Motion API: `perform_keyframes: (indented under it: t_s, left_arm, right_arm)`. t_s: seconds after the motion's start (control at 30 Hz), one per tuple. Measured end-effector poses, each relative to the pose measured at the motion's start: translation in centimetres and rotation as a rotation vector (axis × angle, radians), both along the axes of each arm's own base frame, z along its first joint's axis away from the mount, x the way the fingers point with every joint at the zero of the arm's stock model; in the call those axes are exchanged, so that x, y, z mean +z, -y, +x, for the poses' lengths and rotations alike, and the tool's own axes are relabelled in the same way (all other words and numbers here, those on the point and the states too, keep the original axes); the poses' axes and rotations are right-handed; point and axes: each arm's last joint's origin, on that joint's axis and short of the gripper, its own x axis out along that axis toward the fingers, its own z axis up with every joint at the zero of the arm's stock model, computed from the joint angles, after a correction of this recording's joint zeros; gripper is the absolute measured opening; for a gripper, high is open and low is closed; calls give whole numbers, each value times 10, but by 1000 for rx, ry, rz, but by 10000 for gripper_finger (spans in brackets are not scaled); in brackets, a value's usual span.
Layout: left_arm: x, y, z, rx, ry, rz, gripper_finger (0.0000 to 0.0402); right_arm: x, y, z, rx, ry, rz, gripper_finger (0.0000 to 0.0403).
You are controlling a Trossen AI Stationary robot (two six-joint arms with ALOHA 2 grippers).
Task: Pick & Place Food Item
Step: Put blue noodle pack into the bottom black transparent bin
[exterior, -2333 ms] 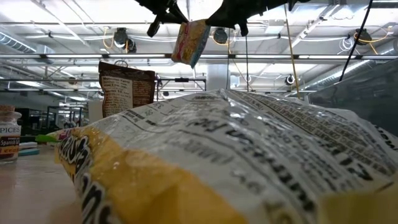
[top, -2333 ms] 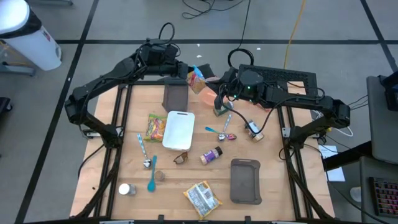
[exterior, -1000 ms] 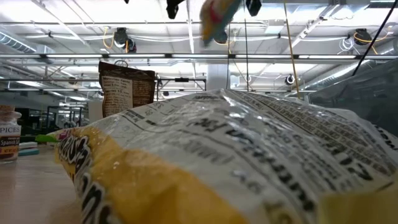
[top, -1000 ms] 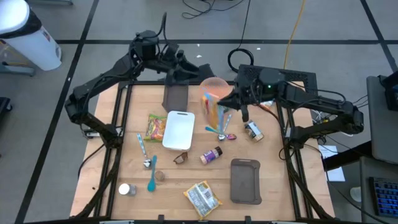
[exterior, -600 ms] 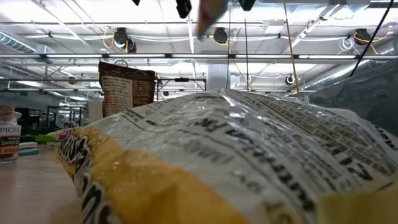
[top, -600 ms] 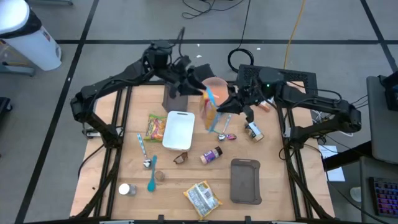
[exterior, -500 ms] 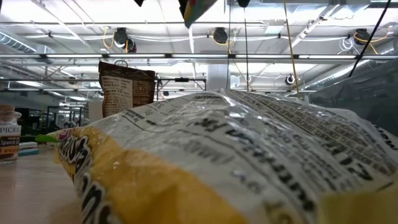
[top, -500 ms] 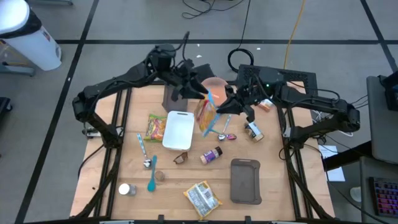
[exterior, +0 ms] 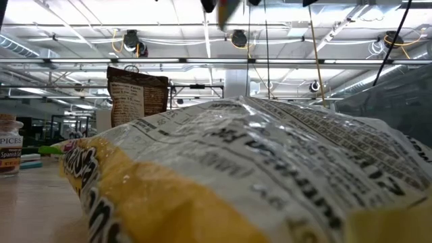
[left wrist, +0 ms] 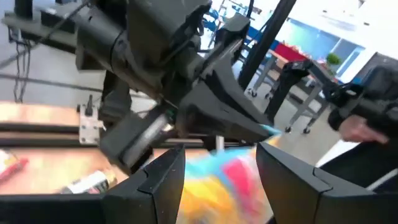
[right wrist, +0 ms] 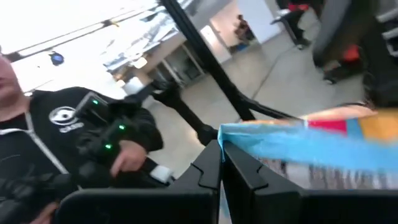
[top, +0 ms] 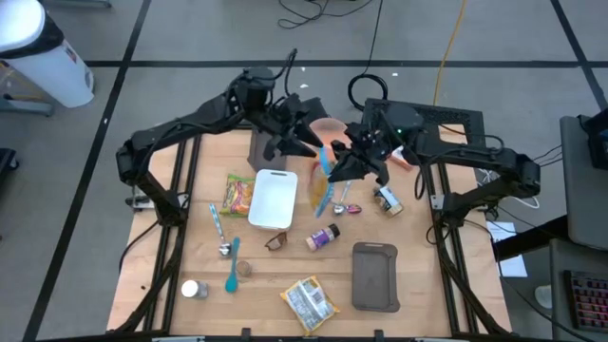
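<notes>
High view shows you both arms meeting above the far middle of the wooden table (top: 190,237), at about twelve o'clock from its centre. Your right gripper (top: 334,169) is pinched tight on the top edge of a colourful snack bag (top: 320,187), which hangs in the air high above the table, at three o'clock from the white cutting board (top: 273,197) and close beside it. Right wrist view confirms the grip: you see the two dark fingers (right wrist: 208,168) pressed together with the bag's blue edge caught between them. Your left gripper (top: 302,136) sits at about eleven o'clock from the bag, its fingers standing apart; in the left wrist view the bag (left wrist: 217,180) shows between and beyond those parted fingers (left wrist: 158,180), and you cannot tell whether they touch it. On the table you have a yellow candy bag (top: 237,195) at nine o'clock from the board, a spice bottle (top: 323,236) at five o'clock from it, a dark tray (top: 374,276) toward the near right, and a crinkled chip bag (top: 309,301) at the near edge. Low view is mostly filled by that chip bag (exterior: 236,175), with a brown pouch (exterior: 137,96) standing upright behind it.
</notes>
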Motion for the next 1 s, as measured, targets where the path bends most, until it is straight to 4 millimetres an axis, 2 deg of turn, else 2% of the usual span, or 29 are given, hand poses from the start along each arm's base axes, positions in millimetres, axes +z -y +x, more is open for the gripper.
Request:
perform_keyframes:
  t_s: [0.23,0.43,0.77,1.0]
  left_arm:
    - [-2,8,14,-59,-14,49,207]
    - [-6,14,23,-130,-40,20,204]
    - [-7,19,26,-91,-45,44,149]
    - [-7,18,27,-72,-47,52,126]
  right_arm:
    - [2,2,-2,23,9,8,0]
    - [3,1,-2,48,13,3,0]
    - [6,0,-3,74,29,5,0]
    - [6,0,-3,74,29,5,0]
